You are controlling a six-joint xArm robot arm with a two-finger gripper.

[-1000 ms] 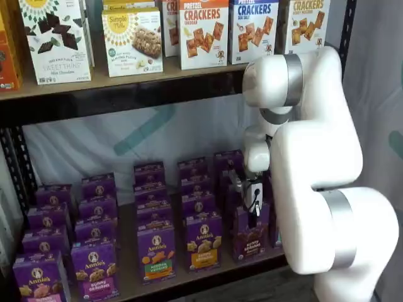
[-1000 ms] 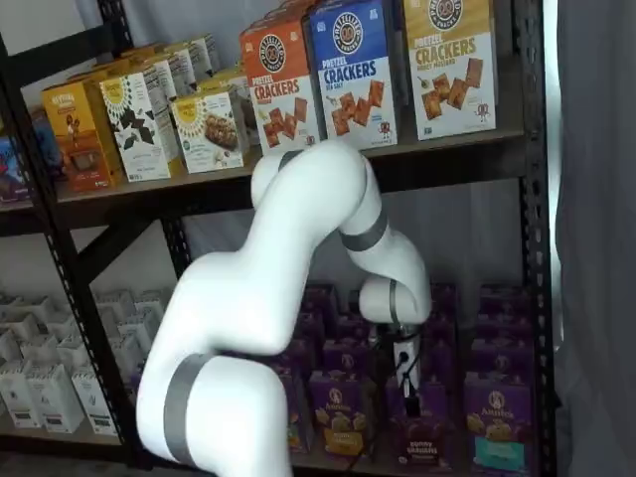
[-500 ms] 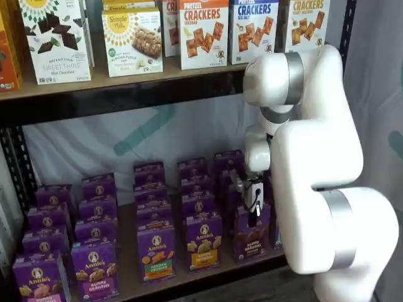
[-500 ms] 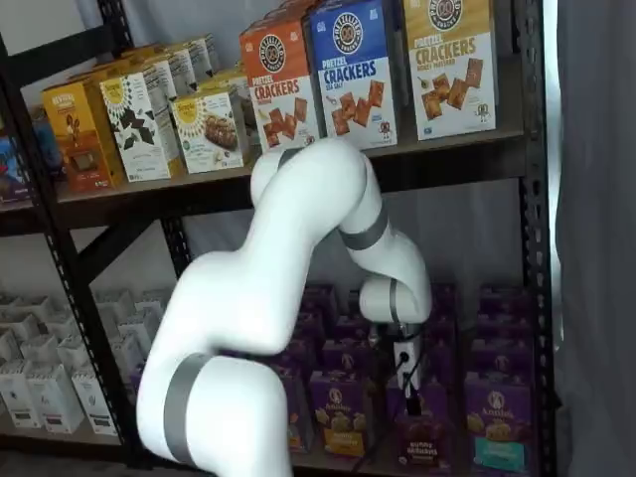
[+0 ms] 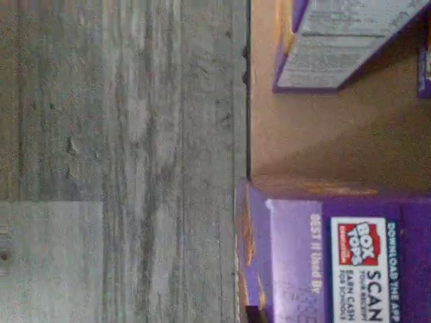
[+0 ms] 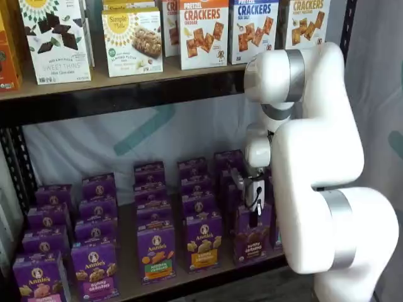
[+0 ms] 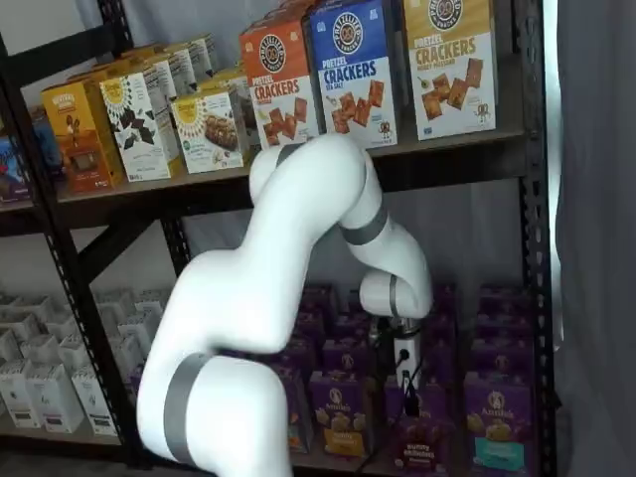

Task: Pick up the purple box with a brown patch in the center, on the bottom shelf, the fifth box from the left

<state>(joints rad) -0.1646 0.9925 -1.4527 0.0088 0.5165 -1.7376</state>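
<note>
The purple box with the brown patch (image 6: pixel 251 238) stands at the front of the bottom shelf, labelled Bunny Grahams; it also shows in a shelf view (image 7: pixel 421 440). My gripper (image 6: pixel 254 218) comes down on its top edge, and its black fingers (image 7: pixel 409 399) look closed on the box's top. In the wrist view the box's purple top (image 5: pixel 337 259) with a Box Tops label reaches slightly past the shelf's front edge (image 5: pixel 248 101), over the grey floor.
Rows of similar purple boxes fill the bottom shelf, with an orange-patch box (image 6: pixel 203 242) beside the target on the left and a teal-label box (image 7: pixel 493 425) on its right. Cracker boxes (image 6: pixel 204 33) stand on the upper shelf (image 6: pixel 126 85). My white arm (image 6: pixel 315 163) hides the shelf's right end.
The gripper and the brown-patch box have hardly moved in both shelf views.
</note>
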